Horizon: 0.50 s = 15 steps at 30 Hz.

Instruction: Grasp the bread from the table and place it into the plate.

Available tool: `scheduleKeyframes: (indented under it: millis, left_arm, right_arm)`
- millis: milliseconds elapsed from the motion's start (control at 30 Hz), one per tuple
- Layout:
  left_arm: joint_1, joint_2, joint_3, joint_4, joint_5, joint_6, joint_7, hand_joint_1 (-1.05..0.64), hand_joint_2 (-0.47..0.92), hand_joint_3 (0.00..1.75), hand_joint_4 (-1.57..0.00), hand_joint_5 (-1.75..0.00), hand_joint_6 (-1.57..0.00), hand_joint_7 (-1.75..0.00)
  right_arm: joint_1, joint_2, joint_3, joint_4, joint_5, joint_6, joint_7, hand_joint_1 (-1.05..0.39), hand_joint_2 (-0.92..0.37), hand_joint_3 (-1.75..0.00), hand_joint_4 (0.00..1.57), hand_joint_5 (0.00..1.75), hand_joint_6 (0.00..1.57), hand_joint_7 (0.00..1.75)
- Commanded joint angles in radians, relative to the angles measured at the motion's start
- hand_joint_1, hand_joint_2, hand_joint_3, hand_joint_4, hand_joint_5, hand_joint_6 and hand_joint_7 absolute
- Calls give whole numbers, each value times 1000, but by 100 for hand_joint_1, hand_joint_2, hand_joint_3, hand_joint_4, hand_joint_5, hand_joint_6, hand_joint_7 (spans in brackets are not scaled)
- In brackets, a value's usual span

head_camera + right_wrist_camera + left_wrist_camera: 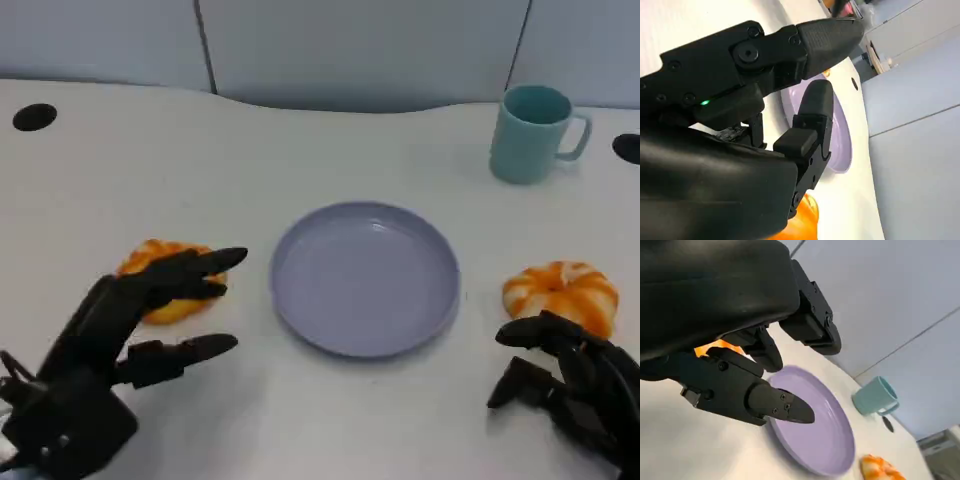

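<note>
I have the left hand [150,320] reaching over the bread [165,280] near the tabletop's left edge, fingers apart, nothing held yet. The right hand [570,385] idles, fingers loosely apart. Next I judge: close, lift, carry right to the plate [365,277].
</note>
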Motion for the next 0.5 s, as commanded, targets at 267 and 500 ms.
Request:
scheduleKeyframes:
  millis: [267, 500]
  left_arm:
    - [-78, 208, -109, -121, 468, 77, 219, -77, 92, 11, -18, -9, -25, 0]
    - [-123, 260, -211, -182, 659, 278, 189, -86, 92, 8, -5, -1, -11, 0]
  right_arm:
    - [7, 2, -1, -4, 1, 16, -11, -48, -92, -15, 64, 139, 68, 93]
    - [18, 5, -1, -19, 3, 19, -12, -48, -92, -15, 64, 139, 68, 92]
